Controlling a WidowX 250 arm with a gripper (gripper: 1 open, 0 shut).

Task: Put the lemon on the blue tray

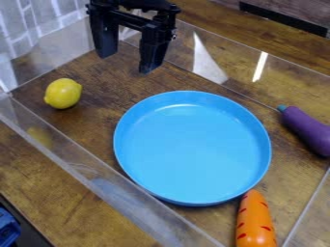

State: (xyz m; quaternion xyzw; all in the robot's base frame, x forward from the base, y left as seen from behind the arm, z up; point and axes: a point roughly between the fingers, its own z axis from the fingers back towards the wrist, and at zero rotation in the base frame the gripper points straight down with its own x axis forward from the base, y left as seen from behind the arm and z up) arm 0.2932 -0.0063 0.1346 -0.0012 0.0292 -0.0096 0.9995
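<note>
Apparently at the reach, with fingers (129, 61) spread and empty, needing to descend around the lemon (62, 93) by the left edge of the table (93, 119).

The dark hand (133, 56) hangs at the top, pointing downward; its fingers stand wide apart.

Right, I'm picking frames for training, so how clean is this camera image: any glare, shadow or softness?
In the camera view: pale reflections streak the clear walls; a small highlight sits on the lemon; the blue tray has a bright arc of glare on its far inner rim; fine detail is soft throughout.
</note>
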